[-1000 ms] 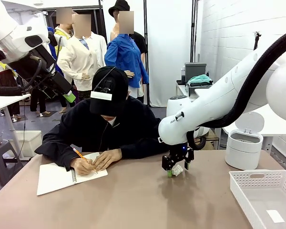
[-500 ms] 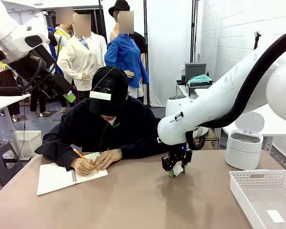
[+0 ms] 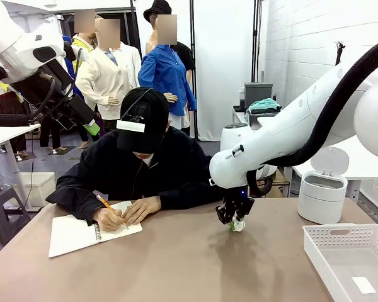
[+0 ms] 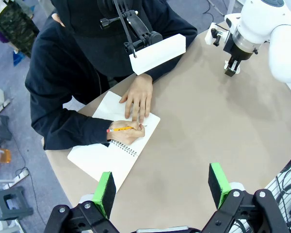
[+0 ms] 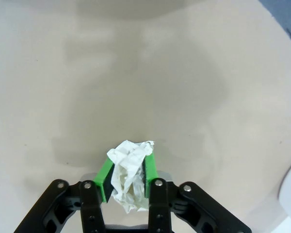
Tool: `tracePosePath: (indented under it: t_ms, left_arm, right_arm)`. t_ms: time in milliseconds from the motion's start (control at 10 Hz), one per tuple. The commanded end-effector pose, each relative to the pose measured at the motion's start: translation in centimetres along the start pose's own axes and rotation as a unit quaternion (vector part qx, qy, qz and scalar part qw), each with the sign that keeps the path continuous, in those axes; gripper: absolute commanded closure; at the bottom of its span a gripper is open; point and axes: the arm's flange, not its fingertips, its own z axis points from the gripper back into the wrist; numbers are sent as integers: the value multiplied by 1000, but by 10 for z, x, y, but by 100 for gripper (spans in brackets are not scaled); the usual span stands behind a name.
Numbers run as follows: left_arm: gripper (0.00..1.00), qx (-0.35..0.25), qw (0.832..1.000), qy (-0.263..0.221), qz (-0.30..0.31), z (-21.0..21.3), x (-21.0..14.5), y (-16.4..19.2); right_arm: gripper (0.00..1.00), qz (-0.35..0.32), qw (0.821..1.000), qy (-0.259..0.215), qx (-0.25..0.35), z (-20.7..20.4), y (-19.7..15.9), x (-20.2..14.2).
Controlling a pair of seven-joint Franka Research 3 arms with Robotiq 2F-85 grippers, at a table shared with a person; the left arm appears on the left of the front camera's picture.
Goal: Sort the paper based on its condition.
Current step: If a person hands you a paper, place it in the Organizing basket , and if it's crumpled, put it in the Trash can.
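Note:
A crumpled white wad of paper sits squeezed between the green pads of my right gripper, which is shut on it. In the front view that gripper holds the wad just at the tabletop, right of centre. From the left wrist view the right gripper shows at the far edge of the table. My left gripper hangs high over the table with its jaws wide open and nothing between them. In the front view it is raised at the upper left.
A person in black sits at the far side, writing with a pencil in a spiral notebook at the table's left. A white slotted basket stands at the front right. A white lidded bin stands behind it.
My right gripper's jaws have closed onto the paper wad. The left arm has not moved.

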Motion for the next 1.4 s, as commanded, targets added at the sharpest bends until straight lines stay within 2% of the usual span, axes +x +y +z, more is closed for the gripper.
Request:
tracePosePath:
  t_ms: [0,500,800,1100,1300]
  left_arm:
    - [0,5,1000,0,-2,1,0,1]
    - [0,5,1000,0,-2,1,0,1]
    - [0,5,1000,0,-2,1,0,1]
    - [0,5,1000,0,-2,1,0,1]
    - [0,5,1000,0,-2,1,0,1]
  right_arm:
    - [100,-40,999,20,12,6,-7,-6]
    - [100,-54,996,72,23,93,-27,-31]
    - [100,-88,996,18,18,166,-80,-29]
    - [100,-111,994,-9,-10,193,-145,-31]
    - [100,-141,989,-44,-19,204,-186,-29]
